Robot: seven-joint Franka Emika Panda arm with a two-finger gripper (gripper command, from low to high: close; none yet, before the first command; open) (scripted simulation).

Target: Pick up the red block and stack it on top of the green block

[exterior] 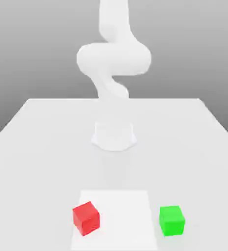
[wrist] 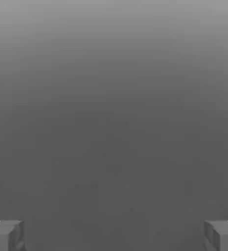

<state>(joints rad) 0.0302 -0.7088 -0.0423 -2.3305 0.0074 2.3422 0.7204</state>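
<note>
The red block point(exterior: 86, 217) rests on the table near its front edge, toward the exterior view's left and turned a little askew. The green block point(exterior: 172, 220) sits on the table at about the same depth, toward the exterior view's right, a gap of a little over two block widths away. In the hand view my gripper point(wrist: 114, 236) is open, its two grey fingertips point(wrist: 6, 235) set far apart with nothing between them and only a plain grey backdrop beyond. Neither block is touched by anything.
The white arm point(exterior: 114, 59) rises from its round base point(exterior: 114, 135) at the middle of the white table point(exterior: 33, 147). A brighter square patch point(exterior: 118, 206) marks the tabletop under the red block.
</note>
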